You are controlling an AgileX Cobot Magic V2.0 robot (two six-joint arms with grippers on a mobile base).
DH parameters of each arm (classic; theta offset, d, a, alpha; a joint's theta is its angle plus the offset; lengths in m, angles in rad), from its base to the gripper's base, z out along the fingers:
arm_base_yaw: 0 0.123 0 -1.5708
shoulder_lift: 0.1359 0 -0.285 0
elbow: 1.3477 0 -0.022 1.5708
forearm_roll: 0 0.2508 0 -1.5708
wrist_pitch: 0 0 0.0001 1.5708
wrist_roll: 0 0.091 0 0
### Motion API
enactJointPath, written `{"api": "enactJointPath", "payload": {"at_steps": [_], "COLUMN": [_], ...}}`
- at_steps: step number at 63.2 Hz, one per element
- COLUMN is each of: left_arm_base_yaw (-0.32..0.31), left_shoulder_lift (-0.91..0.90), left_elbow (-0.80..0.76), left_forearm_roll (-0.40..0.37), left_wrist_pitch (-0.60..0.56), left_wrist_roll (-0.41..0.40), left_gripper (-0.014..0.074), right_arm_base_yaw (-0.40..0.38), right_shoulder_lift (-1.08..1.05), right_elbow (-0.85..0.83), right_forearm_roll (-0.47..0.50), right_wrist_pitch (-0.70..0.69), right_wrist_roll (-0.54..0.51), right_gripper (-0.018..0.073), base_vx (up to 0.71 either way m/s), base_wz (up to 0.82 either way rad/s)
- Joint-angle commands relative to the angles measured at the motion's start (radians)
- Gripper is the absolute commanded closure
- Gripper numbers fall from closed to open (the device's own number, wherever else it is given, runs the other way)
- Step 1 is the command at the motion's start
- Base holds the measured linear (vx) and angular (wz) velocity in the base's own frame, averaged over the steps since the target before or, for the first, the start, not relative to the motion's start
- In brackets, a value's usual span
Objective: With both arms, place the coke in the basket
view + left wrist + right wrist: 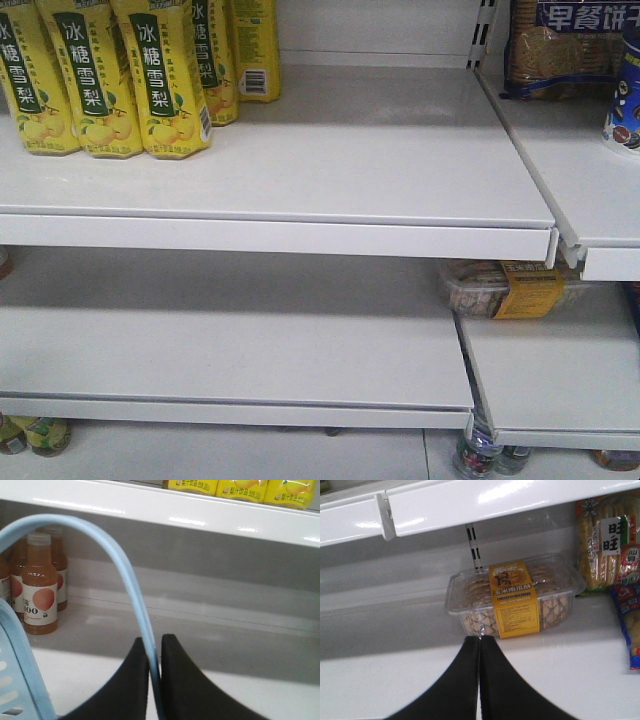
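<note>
No coke shows in any view. In the left wrist view my left gripper (154, 642) is shut on the thin light-blue handle (120, 562) of the basket, whose slotted blue wall (15, 680) shows at the lower left. In the right wrist view my right gripper (480, 639) is shut and empty, its black fingers pressed together in front of a white shelf (395, 680), just before a clear cookie box with a yellow label (514, 599). Neither gripper shows in the front view.
Yellow pear-drink cartons (120, 75) stand on the upper shelf (350, 170) at left. Orange juice bottles (40, 587) stand on the lower shelf left of the basket handle. Snack bags (607, 540) sit right of the cookie box. Biscuit packs (560, 45) are at the top right.
</note>
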Motion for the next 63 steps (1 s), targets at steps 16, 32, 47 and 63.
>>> {"api": "enactJointPath", "payload": {"at_steps": [16,32,47,63], "left_arm_base_yaw": [0.002,0.002,0.002,0.002], "left_shoulder_lift": [-0.024,-0.024,-0.024,-0.024], "left_elbow": [0.003,0.003,0.003,0.003], "left_forearm_roll": [0.049,0.049,0.049,0.049], "left_wrist_pitch": [-0.157,-0.157,-0.157,-0.157], "left_wrist_roll": [0.042,0.042,0.042,0.042], "left_gripper": [0.0601,0.0601,0.0601,0.0601], "right_arm_base_yaw": [-0.082,-0.150,-0.151,-0.151], "right_shoulder_lift": [-0.158,-0.189,-0.189,-0.189], "right_elbow": [0.117,0.118,0.118,0.117], "right_forearm_roll": [0.036,-0.002,-0.043,-0.032], "right_wrist_pitch": [-0.195,-0.213,-0.255,-0.258], "right_wrist_roll": [-0.052,-0.053,-0.060,-0.048], "right_gripper": [0.0564,0.0564,0.0564,0.0564], "base_vx": [0.00,0.00,0.00,0.00], "base_wz": [0.00,0.00,0.00,0.00]}}
